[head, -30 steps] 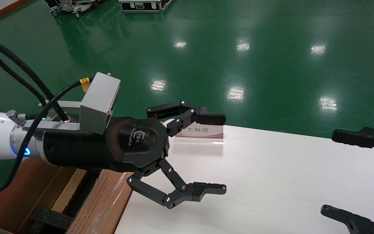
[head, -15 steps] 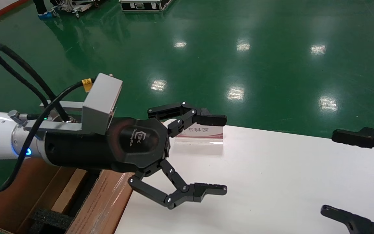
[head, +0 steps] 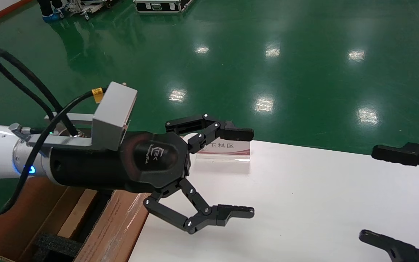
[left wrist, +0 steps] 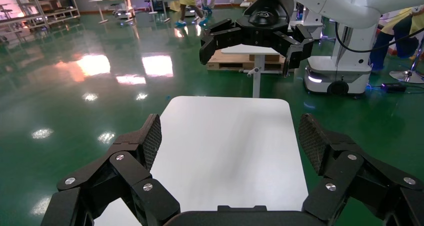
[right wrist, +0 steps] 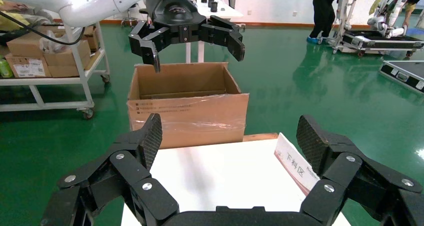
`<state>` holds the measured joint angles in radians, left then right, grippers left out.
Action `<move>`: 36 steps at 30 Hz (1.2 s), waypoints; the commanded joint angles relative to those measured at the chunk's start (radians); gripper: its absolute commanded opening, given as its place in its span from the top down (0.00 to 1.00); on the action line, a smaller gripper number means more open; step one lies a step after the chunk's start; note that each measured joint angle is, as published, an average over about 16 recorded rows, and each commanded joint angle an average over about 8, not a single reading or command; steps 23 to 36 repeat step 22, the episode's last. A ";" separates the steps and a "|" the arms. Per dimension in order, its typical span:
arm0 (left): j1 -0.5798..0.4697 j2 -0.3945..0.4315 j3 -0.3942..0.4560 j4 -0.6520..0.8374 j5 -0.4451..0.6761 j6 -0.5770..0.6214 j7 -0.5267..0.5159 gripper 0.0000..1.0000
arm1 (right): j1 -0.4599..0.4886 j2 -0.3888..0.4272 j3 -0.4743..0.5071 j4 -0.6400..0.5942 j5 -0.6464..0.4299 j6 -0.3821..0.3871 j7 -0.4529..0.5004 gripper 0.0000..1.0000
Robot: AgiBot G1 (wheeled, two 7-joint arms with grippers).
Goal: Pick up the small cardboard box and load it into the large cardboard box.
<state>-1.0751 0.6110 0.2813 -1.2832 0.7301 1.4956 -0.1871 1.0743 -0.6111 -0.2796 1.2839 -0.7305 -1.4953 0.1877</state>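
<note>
The large cardboard box (head: 116, 223) stands open off the white table's left end, with black foam (head: 55, 244) inside; in the right wrist view (right wrist: 187, 110) its taped side faces me. A pale brown strip (head: 76, 214) lies inside it; I cannot tell what it is. The small cardboard box is not clearly in view. My left gripper (head: 250, 173) is open and empty, held above the table's left end just past the big box; its own view (left wrist: 231, 136) shows only bare table between its fingers. My right gripper (head: 369, 193) is open and empty at the table's right end.
The white table (head: 304, 203) carries only a small sign stand (head: 227, 150) at its far left edge. Green floor lies all round. A cart with cartons (right wrist: 45, 60) stands beyond the big box, and equipment cases (head: 158, 5) lie far off.
My left arm has edged very slightly to the right. The right gripper has not moved.
</note>
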 commanded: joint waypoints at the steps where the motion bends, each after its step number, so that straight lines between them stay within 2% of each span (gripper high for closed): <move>1: 0.000 0.000 0.000 0.000 0.000 0.000 0.000 0.00 | 0.000 0.000 0.000 0.000 0.000 0.000 0.000 0.00; 36: 0.000 0.000 -0.001 0.000 0.000 0.000 0.000 0.00 | 0.000 0.000 0.000 0.000 0.000 0.000 0.000 0.00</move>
